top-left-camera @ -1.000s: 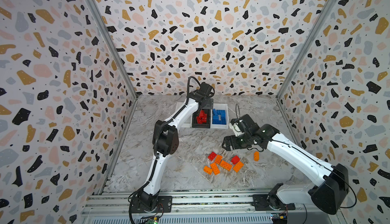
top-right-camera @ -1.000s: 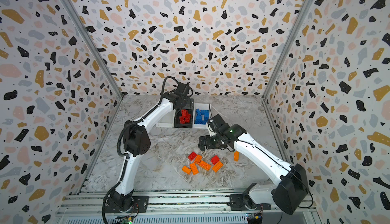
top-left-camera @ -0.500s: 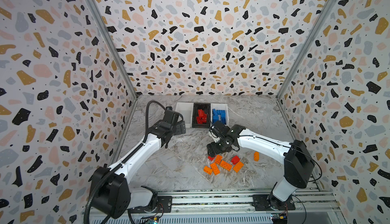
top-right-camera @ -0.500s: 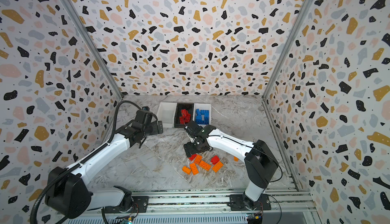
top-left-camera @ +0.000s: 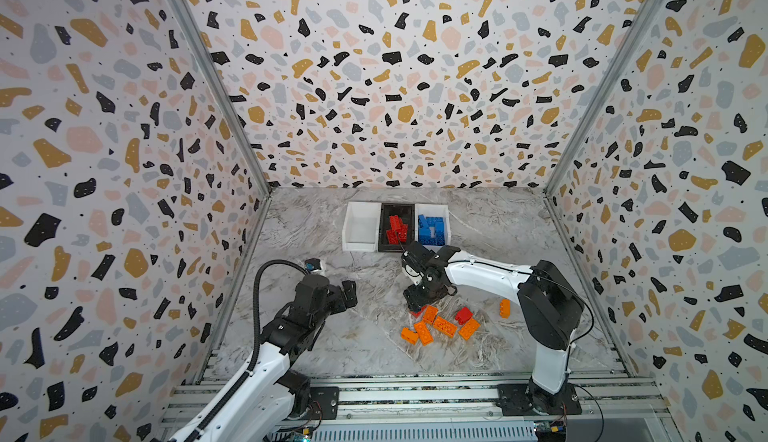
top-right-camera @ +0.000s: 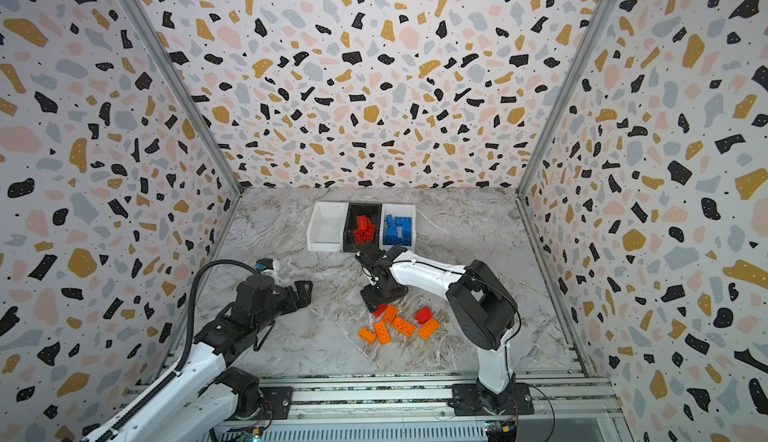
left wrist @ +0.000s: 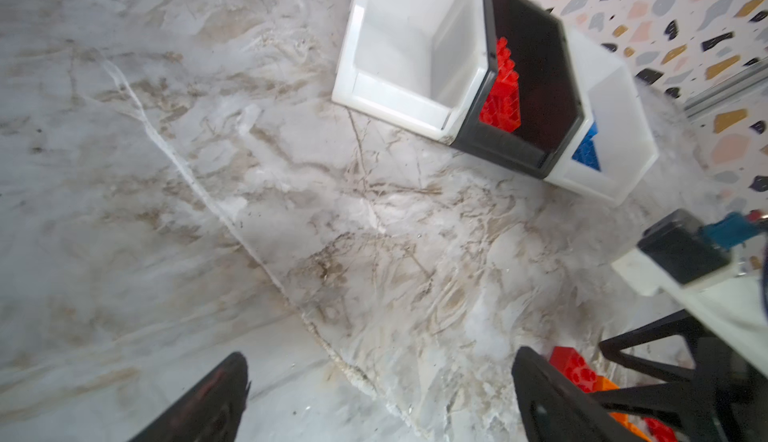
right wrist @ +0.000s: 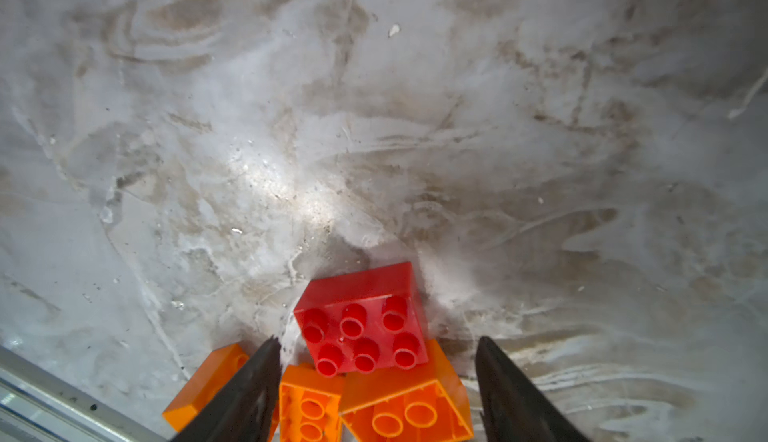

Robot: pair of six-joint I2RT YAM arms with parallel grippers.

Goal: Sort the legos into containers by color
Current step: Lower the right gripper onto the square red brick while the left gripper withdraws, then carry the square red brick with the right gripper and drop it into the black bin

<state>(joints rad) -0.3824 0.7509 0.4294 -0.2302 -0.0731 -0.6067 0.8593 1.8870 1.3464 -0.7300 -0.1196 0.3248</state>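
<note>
Three containers stand in a row at the back: an empty white bin, a black bin with red legos, and a white bin with blue legos. Loose orange legos and two red legos lie at the front. My right gripper is open and low over the pile's left end. A red lego lies just ahead of its tips beside orange legos. My left gripper is open and holds nothing.
One orange lego lies apart, right of the pile beside the right arm's base link. Patterned walls close in three sides. An aluminium rail runs along the front edge. Bare marble floor lies left of the bins.
The left arm has swung back from the bins to the front left. The right gripper moved left and down onto the pile's edge, and its jaws have narrowed.
</note>
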